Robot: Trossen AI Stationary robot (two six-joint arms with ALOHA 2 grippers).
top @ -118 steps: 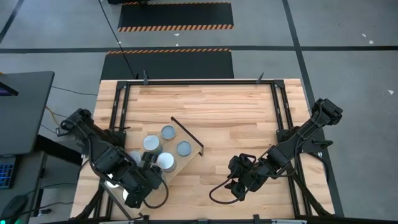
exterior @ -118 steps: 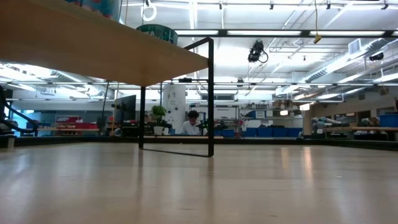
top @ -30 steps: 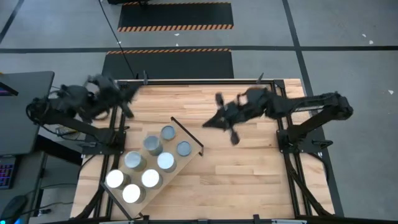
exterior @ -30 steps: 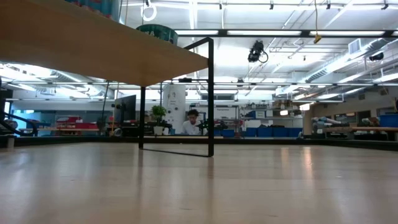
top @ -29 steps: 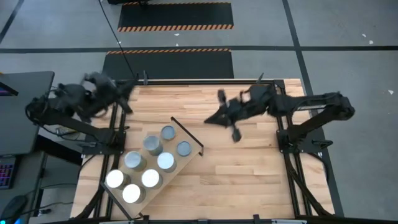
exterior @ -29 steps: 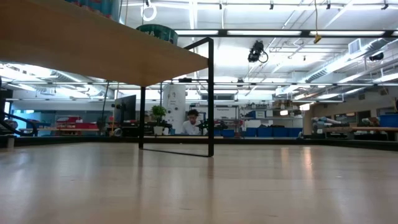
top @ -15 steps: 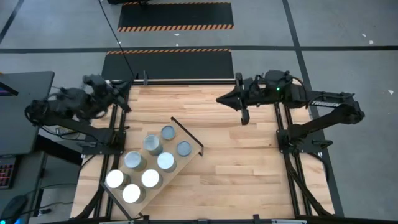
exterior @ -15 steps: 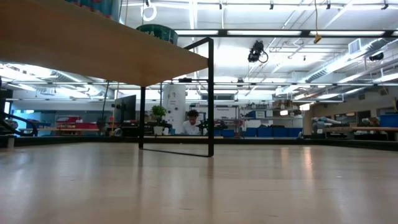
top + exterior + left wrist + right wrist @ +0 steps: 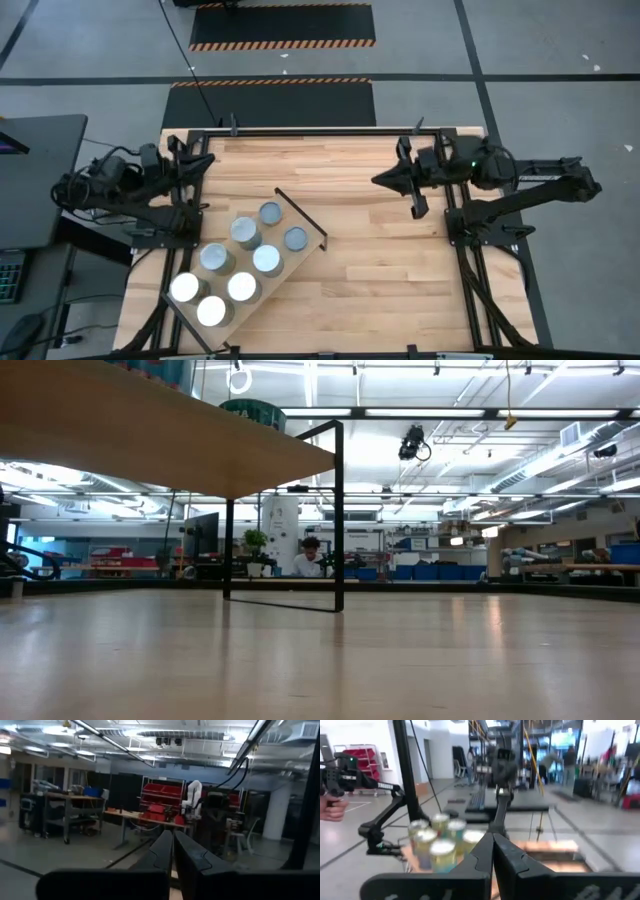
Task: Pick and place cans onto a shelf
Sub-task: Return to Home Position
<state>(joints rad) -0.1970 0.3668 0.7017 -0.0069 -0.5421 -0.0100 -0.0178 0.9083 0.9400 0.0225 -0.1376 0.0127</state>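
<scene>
Eight cans (image 9: 266,259) stand on the shelf (image 9: 281,229), which sits angled at the table (image 9: 390,275) near-left corner. Left gripper (image 9: 173,837) at far-left corner, fingers pressed together, empty. Right gripper (image 9: 381,181) by far edge, right side, fingers likewise together, empty.

Robotics lab or workshop hall. Grey concrete floor (image 9: 560,60), hazard-striped mats (image 9: 282,42) beyond worktop's (image 9: 380,200) far edge. Exposed ceiling (image 9: 450,385), strip lights (image 9: 400,412). Blue storage bins (image 9: 430,572), red bin racks (image 9: 162,795), workbenches (image 9: 70,796), person (image 9: 308,557) seated far behind.
</scene>
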